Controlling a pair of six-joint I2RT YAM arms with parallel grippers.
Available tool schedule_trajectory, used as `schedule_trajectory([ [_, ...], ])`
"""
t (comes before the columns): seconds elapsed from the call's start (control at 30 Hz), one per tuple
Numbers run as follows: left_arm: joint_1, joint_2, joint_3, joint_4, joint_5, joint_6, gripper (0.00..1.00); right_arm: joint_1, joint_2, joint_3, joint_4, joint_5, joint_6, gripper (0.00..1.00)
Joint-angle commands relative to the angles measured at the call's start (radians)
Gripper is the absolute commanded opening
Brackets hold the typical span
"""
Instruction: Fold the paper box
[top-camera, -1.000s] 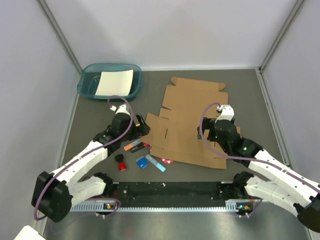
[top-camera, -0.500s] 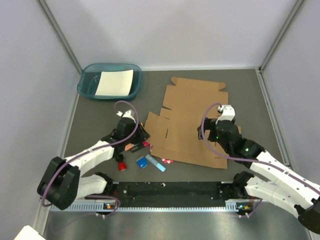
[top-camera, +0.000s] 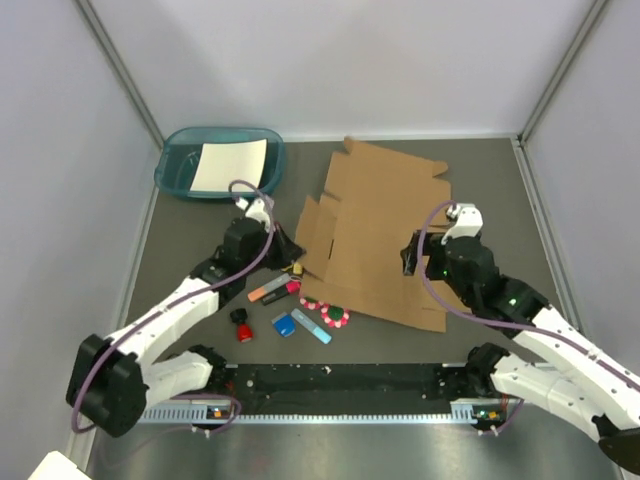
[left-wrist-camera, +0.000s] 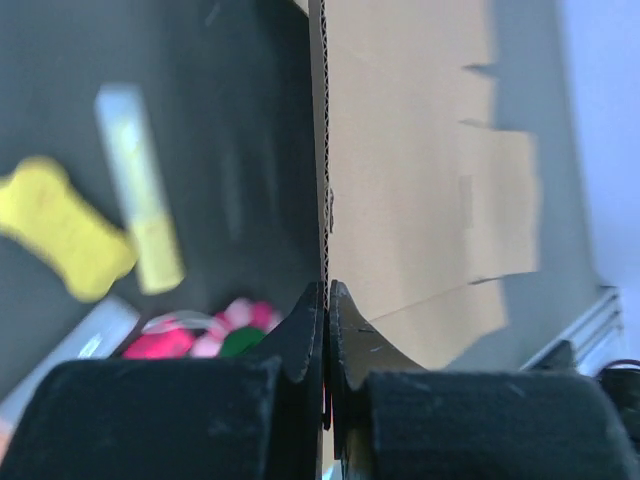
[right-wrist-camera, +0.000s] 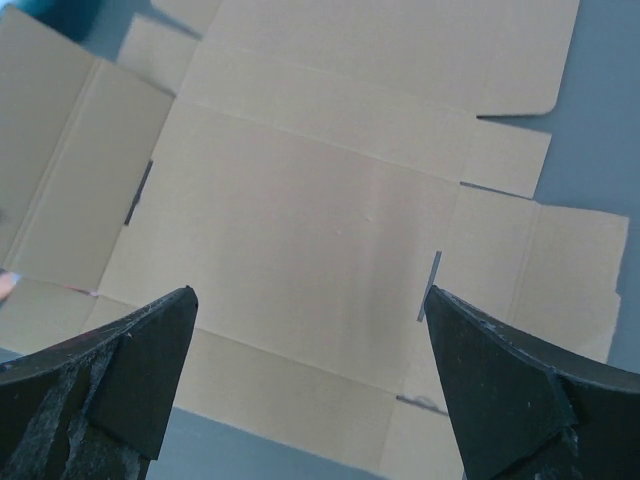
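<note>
Main risk: the left pincer (top-camera: 292, 250) is clamped on just the thin edge of the box (top-camera: 385, 235), seen edge-on between the fingers in the wrist view. That hold could be lost if the sheet is swung much further, since nothing is pinning the side away from the tray (top-camera: 175, 170). The whole sheet could then be dragged over the counter (top-camera: 490, 180) instead of being bent at a crease. A fold at the wrong crease is also possible with one-edge leverage. The two pink rings (top-camera: 326, 316), near-right of the tray, sit by the box's lifted corner and could be swept along or trapped underneath.

The box is lying just right of the tray as an unfolded sheet. Its tray-side edge is tilted up in the left pincer and the rest is judged to rest on the counter. The right pincer (top-camera: 412, 262) is spread wide with nothing held, above the middle panel. Contact with the box cannot be told.
</note>
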Motion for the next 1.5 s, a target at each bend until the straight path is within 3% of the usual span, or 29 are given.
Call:
schedule_trajectory([
  [0.0,0.002,-0.114,0.216,0.067,0.102,0.114,0.00,0.004,-0.037,0.171,-0.031,0.028,-0.054,0.99],
  [0.17,0.004,-0.067,0.464,-0.097,0.240,0.260,0.00,-0.016,-0.027,0.303,-0.108,0.147,-0.097,0.99],
  [0.23,0.016,-0.007,0.545,-0.154,0.298,0.305,0.00,-0.089,-0.024,0.328,-0.139,0.100,-0.071,0.99],
  [0.3,0.039,0.072,0.592,-0.197,0.453,0.317,0.00,-0.131,-0.033,0.326,-0.142,-0.013,-0.049,0.99],
  [0.47,0.059,0.229,0.719,-0.197,0.844,0.305,0.00,-0.137,-0.081,0.313,-0.142,-0.090,-0.026,0.99],
  [0.53,0.056,0.274,0.770,-0.153,0.918,0.250,0.00,-0.137,-0.109,0.323,-0.142,-0.101,-0.039,0.99],
  [0.73,-0.011,0.275,0.928,-0.053,0.976,0.179,0.00,-0.137,-0.155,0.392,-0.148,-0.147,-0.078,0.99],
  [0.93,-0.022,0.378,1.052,-0.235,0.902,0.278,0.00,-0.137,-0.176,0.426,-0.162,-0.179,-0.080,0.99],
  [1.03,0.022,0.493,1.086,-0.324,0.860,0.312,0.00,-0.137,-0.182,0.412,-0.177,-0.181,-0.069,0.99],
  [1.17,0.116,0.636,1.110,-0.308,0.851,0.276,0.00,-0.137,-0.193,0.394,-0.189,-0.198,-0.060,0.99],
  [1.33,0.148,0.792,1.176,-0.323,0.837,0.269,0.01,-0.140,-0.204,0.366,-0.200,-0.193,-0.069,0.99],
  [1.47,0.150,0.870,1.225,-0.346,0.819,0.286,0.10,-0.137,-0.190,0.351,-0.199,-0.185,-0.077,0.99],
])
